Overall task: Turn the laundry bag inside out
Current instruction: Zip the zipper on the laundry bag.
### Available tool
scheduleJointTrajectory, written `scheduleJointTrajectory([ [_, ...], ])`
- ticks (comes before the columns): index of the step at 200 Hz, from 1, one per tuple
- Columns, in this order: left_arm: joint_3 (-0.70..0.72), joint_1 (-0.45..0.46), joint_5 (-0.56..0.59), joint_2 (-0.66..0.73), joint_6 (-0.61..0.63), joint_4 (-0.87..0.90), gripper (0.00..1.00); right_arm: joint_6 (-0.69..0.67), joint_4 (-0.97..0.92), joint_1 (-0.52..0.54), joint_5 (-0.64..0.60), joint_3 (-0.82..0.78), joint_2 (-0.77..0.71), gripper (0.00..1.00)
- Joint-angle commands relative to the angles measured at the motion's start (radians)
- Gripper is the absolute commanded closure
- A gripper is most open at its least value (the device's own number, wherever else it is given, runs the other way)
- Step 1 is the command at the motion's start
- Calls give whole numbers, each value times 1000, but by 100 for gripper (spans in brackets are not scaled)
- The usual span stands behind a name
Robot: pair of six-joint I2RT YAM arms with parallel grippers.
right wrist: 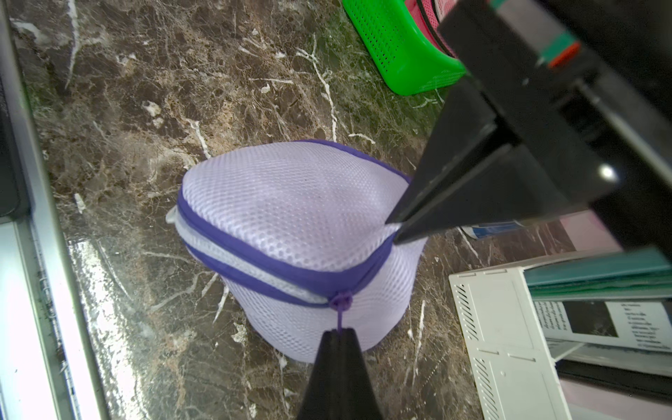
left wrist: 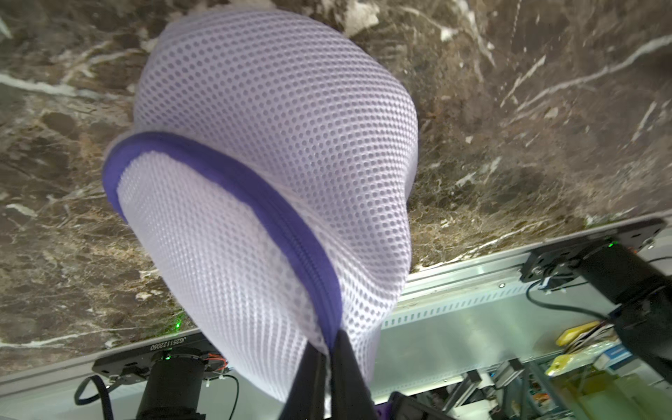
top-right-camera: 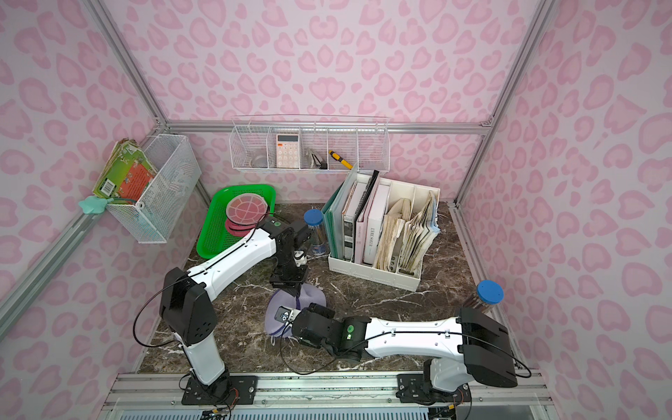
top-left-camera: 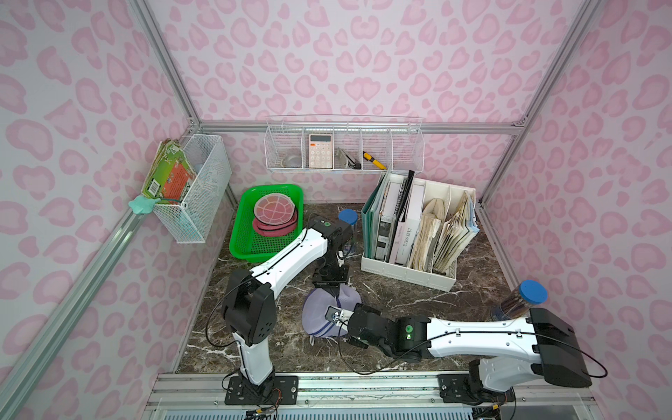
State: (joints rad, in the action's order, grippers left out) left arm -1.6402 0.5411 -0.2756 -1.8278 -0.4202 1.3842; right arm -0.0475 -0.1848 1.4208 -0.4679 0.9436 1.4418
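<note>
The laundry bag [top-left-camera: 322, 312] [top-right-camera: 283, 309] is a lilac mesh pouch with purple zipper trim, standing puffed up on the marble table. My left gripper [left wrist: 329, 342] comes down from above and is shut on a pinch of mesh beside the purple zipper band [left wrist: 232, 174]. It shows as well in the right wrist view, as the left gripper [right wrist: 394, 229] nipping the bag's top edge. My right gripper [right wrist: 340, 330] is shut on the thin purple zipper pull [right wrist: 340, 303] at the bag's near side. The zipper looks closed along the stretch I see.
A green basket [top-left-camera: 238, 225] holding pink round items stands at the back left. A white file organiser [top-left-camera: 407, 272] full of books stands to the bag's right. Blue-lidded jars stand behind the left arm [top-left-camera: 348, 216] and at the right [top-left-camera: 532, 294]. Wire baskets hang on the walls.
</note>
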Motion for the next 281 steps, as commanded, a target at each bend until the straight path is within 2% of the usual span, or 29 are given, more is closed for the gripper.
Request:
scheduleJointTrajectory([
  [1, -17, -72, -4, 17, -36, 1, 100, 19, -22, 12, -7, 2, 1, 100],
  [45, 26, -292, -205, 54, -121, -72, 100, 42, -19, 36, -6, -5, 7, 100],
  [85, 251, -520, -523, 120, -298, -294, 100, 77, -18, 57, -5, -29, 8, 100],
  [107, 284, -569, -533, 134, -306, -312, 100, 88, -12, 61, -11, -43, 5, 100],
  [121, 269, -560, -529, 130, -274, -289, 99, 86, -1, 60, -18, -42, 5, 100],
  [127, 265, -553, -533, 129, -261, -285, 89, 83, 8, 58, -22, -42, 5, 100],
  [147, 261, -519, -504, 141, -212, -264, 62, 78, 32, 40, -14, -37, 9, 100],
  [160, 257, -487, -450, 164, -168, -231, 53, 78, 45, 23, -2, -35, 6, 100],
  [179, 256, -435, -389, 207, -111, -199, 49, 60, 63, 11, 2, -37, -2, 100],
  [222, 245, -252, -296, 251, 25, -154, 48, 42, 61, -5, 18, -32, 2, 100],
  [251, 212, -140, -244, 213, 74, -142, 47, 40, 61, -9, 30, -26, 3, 100],
  [281, 139, -46, -125, 152, 81, -99, 44, 40, 56, -9, 34, -20, 8, 100],
])
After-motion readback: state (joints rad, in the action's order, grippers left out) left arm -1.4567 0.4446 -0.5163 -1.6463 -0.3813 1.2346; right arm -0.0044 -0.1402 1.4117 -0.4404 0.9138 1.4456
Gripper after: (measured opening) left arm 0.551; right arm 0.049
